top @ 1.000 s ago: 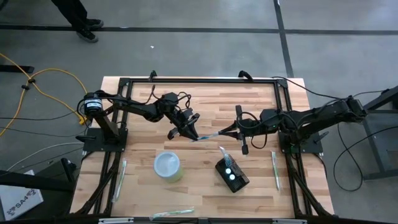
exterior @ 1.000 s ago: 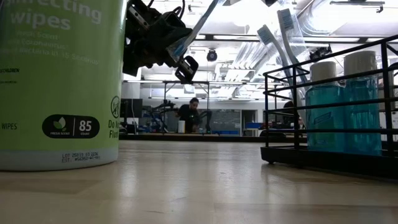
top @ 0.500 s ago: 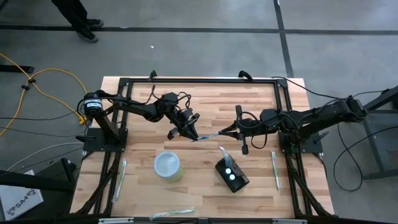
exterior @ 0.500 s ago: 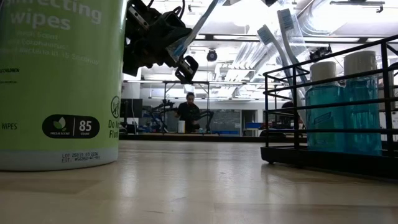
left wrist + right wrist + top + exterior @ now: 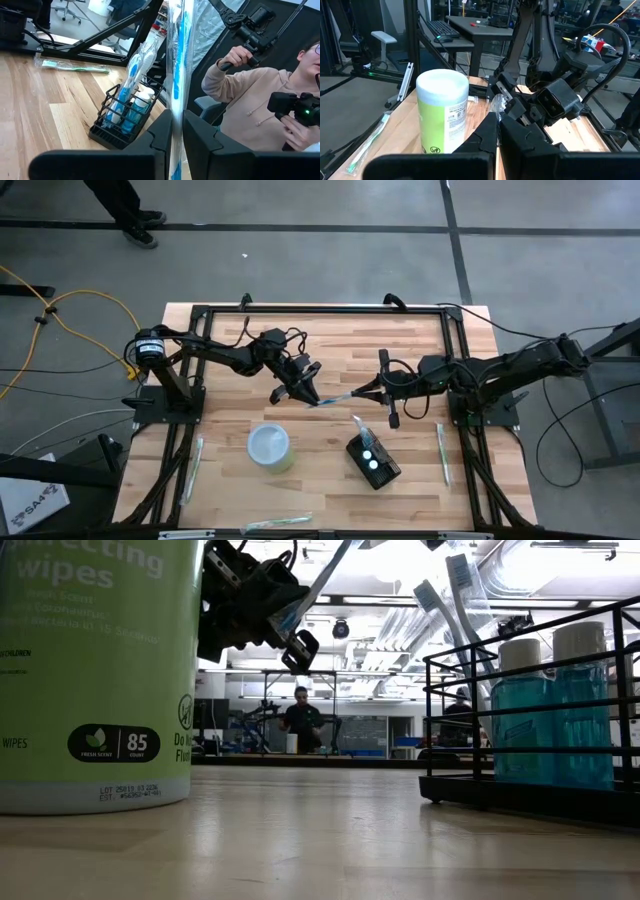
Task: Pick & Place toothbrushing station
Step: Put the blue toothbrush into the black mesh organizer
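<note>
A toothbrush in a clear wrapper (image 5: 335, 396) hangs above the table's middle between both grippers. My left gripper (image 5: 306, 393) is shut on one end and my right gripper (image 5: 364, 390) on the other. The toothbrushing station (image 5: 372, 461), a black wire holder with two blue bottles and toothbrushes standing in it, rests on its base nearer the front; it also shows in the low view (image 5: 540, 710) and the left wrist view (image 5: 125, 116). Neither gripper touches it. My left gripper pinches the wrapped toothbrush (image 5: 175, 95) between its two fingers, which lie along it; it runs out past the fingertips. In the low view it slants up from the fingers (image 5: 322, 580), clear of the table. My right gripper pinches the crumpled clear wrapper end (image 5: 496, 104) between its two fingers, coming level from the table's right side, facing the left gripper. The toothbrush is clear of the table.
A green wipes canister (image 5: 270, 448) stands left of the station. Other wrapped toothbrushes lie at the right (image 5: 442, 452), the left (image 5: 195, 465) and the front edge (image 5: 275, 523). A person (image 5: 260, 110) shows beyond the table.
</note>
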Robot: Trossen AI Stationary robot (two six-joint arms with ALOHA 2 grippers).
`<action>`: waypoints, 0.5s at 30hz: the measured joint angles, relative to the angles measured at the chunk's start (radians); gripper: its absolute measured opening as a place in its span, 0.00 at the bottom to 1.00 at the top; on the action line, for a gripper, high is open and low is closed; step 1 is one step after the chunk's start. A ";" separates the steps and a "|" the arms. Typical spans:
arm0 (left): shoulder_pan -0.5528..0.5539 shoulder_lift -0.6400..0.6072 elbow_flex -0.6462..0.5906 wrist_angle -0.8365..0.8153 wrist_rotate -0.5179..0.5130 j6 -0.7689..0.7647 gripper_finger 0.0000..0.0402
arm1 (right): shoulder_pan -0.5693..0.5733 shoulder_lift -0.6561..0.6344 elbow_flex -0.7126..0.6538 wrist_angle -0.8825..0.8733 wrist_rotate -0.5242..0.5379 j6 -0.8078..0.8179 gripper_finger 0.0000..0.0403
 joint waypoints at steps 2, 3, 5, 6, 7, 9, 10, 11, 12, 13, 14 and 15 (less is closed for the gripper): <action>0.000 0.000 0.000 0.000 0.006 0.000 0.11 | 0.000 0.000 0.000 0.000 0.000 0.000 0.01; 0.000 0.000 0.000 0.001 0.006 0.000 0.12 | 0.000 0.000 0.000 -0.001 0.000 0.000 0.01; 0.000 0.000 0.000 0.005 0.006 0.000 0.17 | 0.000 0.002 0.000 -0.005 0.000 0.000 0.01; 0.000 0.000 0.000 0.004 0.006 0.000 0.19 | 0.000 0.002 0.000 -0.007 0.000 0.000 0.01; 0.000 0.000 0.000 0.003 0.006 0.000 0.22 | 0.000 0.002 0.000 -0.008 0.000 0.000 0.01; 0.000 0.000 0.000 0.004 0.007 0.000 0.26 | 0.000 0.002 0.000 -0.006 0.000 0.000 0.01; 0.000 0.000 0.000 0.003 0.008 0.000 0.28 | 0.000 0.002 0.000 -0.004 0.000 0.000 0.01; 0.000 0.000 0.000 0.003 0.008 0.000 0.29 | 0.000 0.002 0.000 -0.003 0.000 0.000 0.01; 0.000 0.000 0.000 0.003 0.008 0.002 0.30 | 0.000 0.002 0.000 -0.003 0.000 0.000 0.01; 0.000 0.000 0.000 0.003 0.009 0.006 0.31 | 0.000 0.002 0.000 -0.003 0.000 0.000 0.01; 0.000 0.000 0.000 0.003 0.009 0.010 0.31 | 0.000 0.002 0.000 -0.003 0.000 0.000 0.01; 0.001 0.000 0.000 0.003 0.009 0.014 0.32 | 0.000 0.002 0.000 -0.002 0.000 0.000 0.01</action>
